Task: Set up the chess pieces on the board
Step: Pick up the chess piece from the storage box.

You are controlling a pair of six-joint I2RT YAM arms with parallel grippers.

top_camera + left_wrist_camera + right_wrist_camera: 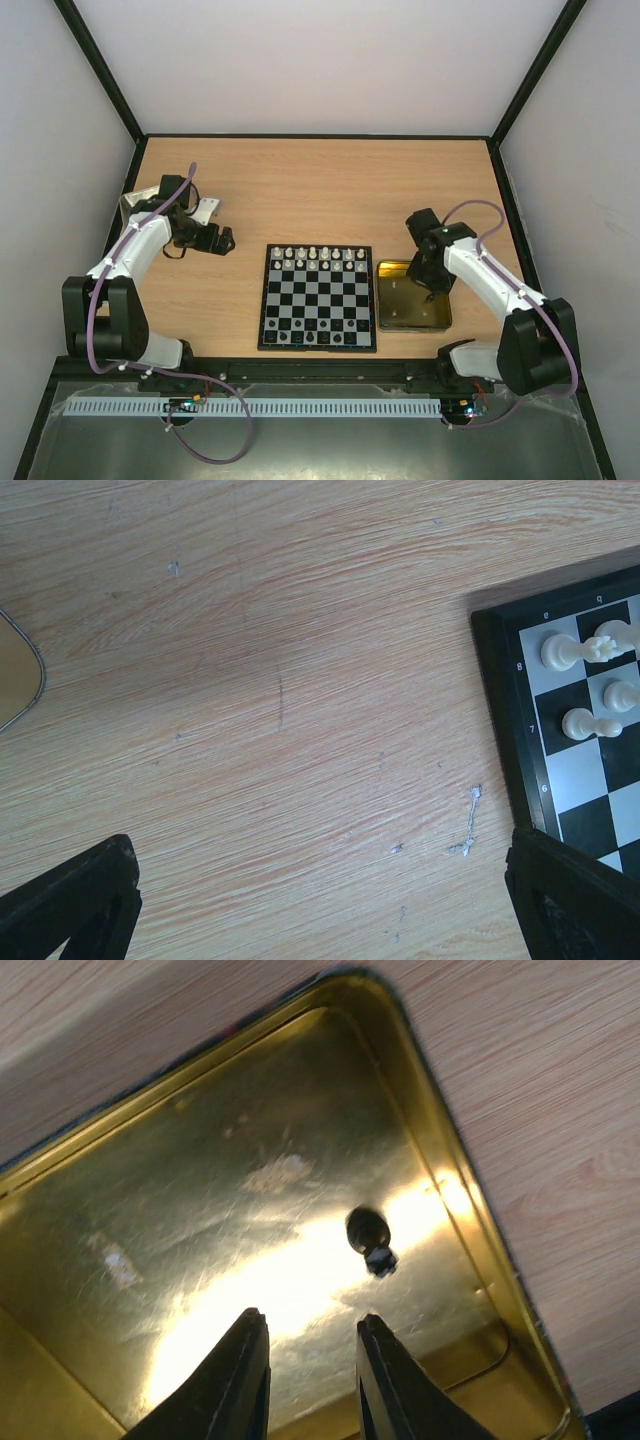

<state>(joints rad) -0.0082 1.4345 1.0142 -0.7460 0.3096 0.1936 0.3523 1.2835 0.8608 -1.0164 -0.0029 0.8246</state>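
Left jaws spread wide, empty, over worktop (250,680). Mid-worktop, 1 flat board (318,300), black-and-white checks, thin black border marked 8, 7, 6. White chess pieces (313,265) along 2 far rows, black along 2 near rows; too small to count. Just right, 1 gold tin (400,316) holding 1 dark piece (369,1239); right jaws slightly parted above, empty.
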